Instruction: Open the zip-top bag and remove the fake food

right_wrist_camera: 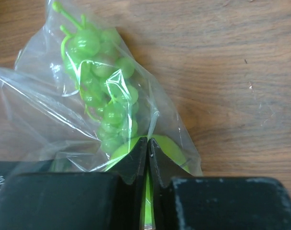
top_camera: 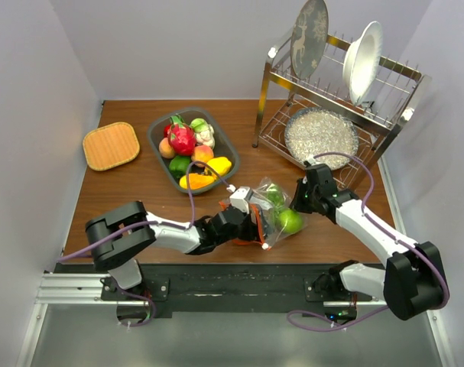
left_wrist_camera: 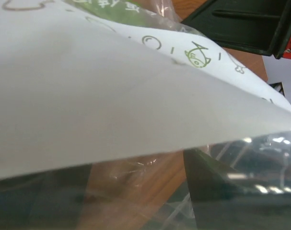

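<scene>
Fingers (right_wrist_camera: 132,167) of the right gripper (right_wrist_camera: 148,143) press together on the film of the zip-top bag (top_camera: 271,205), which lies mid-frame in the top view. A green apple (top_camera: 290,222) and grapes (right_wrist_camera: 104,91) sit inside; the left gripper (top_camera: 254,220) is wide open at the bag's left edge.

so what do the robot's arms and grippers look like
Both the left arm and right arm have white links between chunky black joint housings, with a purple cable looping along each. The right gripper has matte black, angular fingers tapering to wedge tips; the left gripper is black too.
</scene>
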`<state>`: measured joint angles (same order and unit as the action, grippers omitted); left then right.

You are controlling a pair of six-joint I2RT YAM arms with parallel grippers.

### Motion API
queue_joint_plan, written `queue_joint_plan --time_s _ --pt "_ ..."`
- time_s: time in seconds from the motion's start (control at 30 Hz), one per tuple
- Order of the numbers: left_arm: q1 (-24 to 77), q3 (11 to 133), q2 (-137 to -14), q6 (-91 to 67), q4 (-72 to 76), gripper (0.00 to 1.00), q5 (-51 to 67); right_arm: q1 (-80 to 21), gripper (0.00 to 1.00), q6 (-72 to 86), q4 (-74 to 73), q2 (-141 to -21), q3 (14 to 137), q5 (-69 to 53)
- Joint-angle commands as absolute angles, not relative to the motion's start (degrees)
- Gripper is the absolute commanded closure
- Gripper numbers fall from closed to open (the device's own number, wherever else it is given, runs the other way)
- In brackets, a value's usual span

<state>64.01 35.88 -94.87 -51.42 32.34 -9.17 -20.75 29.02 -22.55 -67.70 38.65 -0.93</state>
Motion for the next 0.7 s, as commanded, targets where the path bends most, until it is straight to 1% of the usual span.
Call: queue_joint_plan --time_s 0.0,0.03,0.1,0.17,0.2,0.27,0.3,0.43,0.53,0.67 --pt "65.3 39.02 -96.85 -48.52 37.97 0.17 -6.25 -20.74 0.98 29.01 -21.45 -67.41 37.18 -2.55" --pt "65.48 39.2 -97.03 -48.43 38.23 0.17 -6.24 -20.83 0.99 28.92 -21.88 -67.5 37.35 -1.94" --pt "65.65 39.11 -97.21 -48.6 37.97 0.16 -6.76 -20.83 0.88 28.39 -24.42 -67.06 38.31 -0.1" --pt "65.65 38.5 -97.03 -49.74 37.53 0.17 -7.47 -20.83 0.68 28.3 -26.36 -64.26 38.93 1.75" --pt "65.74 38.15 -96.94 -50.09 37.53 0.21 -7.82 -20.74 0.48 28.3 -28.28 -62.86 40.07 2.45" --pt "65.65 37.53 -96.77 -51.32 37.18 0.22 -8.17 -20.74 0.38 28.39 -30.49 -59.78 41.22 4.47" --pt "65.74 37.44 -96.68 -51.76 36.31 0.24 -8.61 -20.74 0.32 28.3 -32.33 -58.9 42.18 5.18" --pt "66.18 36.65 -96.07 -52.73 35.6 0.25 -9.75 -20.74 0.23 29.35 -35.06 -55.03 42.1 5.63" --pt "66.18 36.3 -95.71 -52.91 35.59 0.25 -9.93 -20.74 0.18 31.19 -35.16 -52.83 40.35 2.47" --pt "66.18 36.74 -95.98 -52.12 36.21 0.22 -9.32 -20.66 0.16 33.31 -31.38 -52.12 36.57 -1.4"
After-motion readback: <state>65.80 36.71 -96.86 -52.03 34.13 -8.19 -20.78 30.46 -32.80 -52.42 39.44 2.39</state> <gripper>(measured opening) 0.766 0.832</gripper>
